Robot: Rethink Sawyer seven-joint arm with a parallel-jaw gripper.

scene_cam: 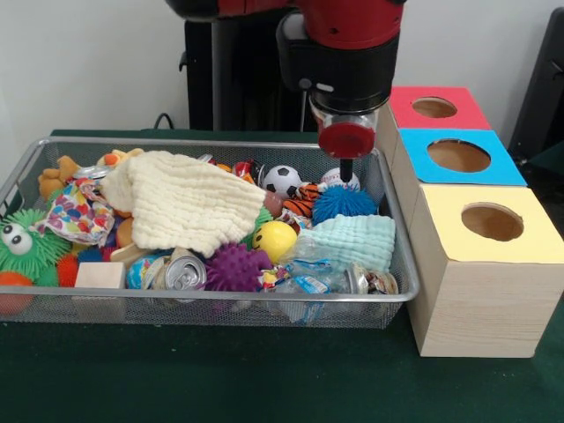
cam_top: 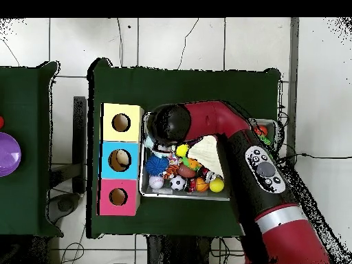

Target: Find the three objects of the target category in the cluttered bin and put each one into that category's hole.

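Note:
The wire mesh bin [scene_cam: 220, 300] is full of toys and cloths. A crumpled clear, pale blue bottle [scene_cam: 304, 284] lies at the bin's front, right of the middle, next to a silver can [scene_cam: 359, 280]. I cannot make out other bottles under the clutter. My gripper [scene_cam: 345, 173] hangs over the bin's near right part, above a mint cloth and the clear bottle, holding nothing I can see. The blue-panelled hole [scene_cam: 458, 156] is the middle one on the wooden box, right of the bin; it also shows in the overhead view [cam_top: 119, 160], where the arm hides the gripper.
A cream cloth [scene_cam: 185, 203] and a mint cloth [scene_cam: 352, 240] cover parts of the pile. Another silver can [scene_cam: 185, 275], a purple spiky ball [scene_cam: 236, 267] and a yellow ball [scene_cam: 275, 240] lie near the front. The red-panelled hole [scene_cam: 434, 107] and yellow-panelled hole [scene_cam: 492, 222] flank the blue one.

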